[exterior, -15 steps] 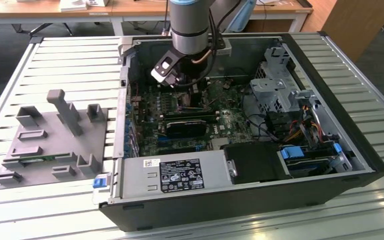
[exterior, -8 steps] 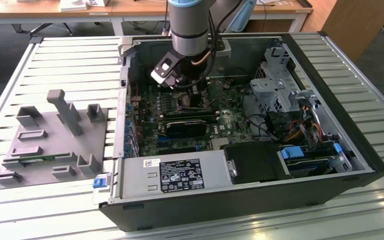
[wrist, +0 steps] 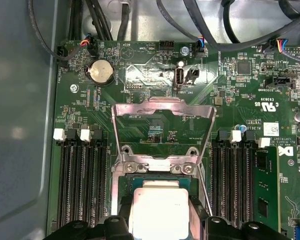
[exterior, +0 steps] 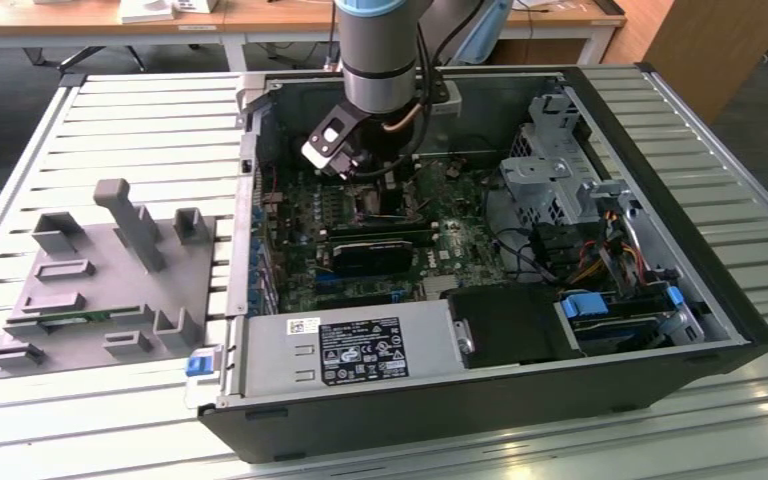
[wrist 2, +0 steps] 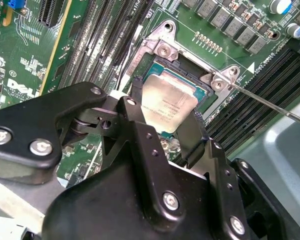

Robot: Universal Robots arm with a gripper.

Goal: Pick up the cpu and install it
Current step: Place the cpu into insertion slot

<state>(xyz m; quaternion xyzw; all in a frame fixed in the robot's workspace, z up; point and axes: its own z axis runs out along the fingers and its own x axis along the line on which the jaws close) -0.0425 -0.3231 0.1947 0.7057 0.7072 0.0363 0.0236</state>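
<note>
Exterior view puts the gripper (exterior: pixel 373 192) at 11 o'clock inside the case (exterior: pixel 491 425), while the second wrist view shows it clamping the cpu (wrist 2: pixel 167 105) over the socket (wrist 2: pixel 189 63).

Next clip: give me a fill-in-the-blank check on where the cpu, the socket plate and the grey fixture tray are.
1. The flat silver-grey square cpu sits between the two ___ of the black gripper.
2. The socket's silver metal load plate is flipped ___.
3. In the exterior view, the grey plastic fixture tray lies to that view's ___ of the open black computer case.
Missing: fingers; open; left.
</note>
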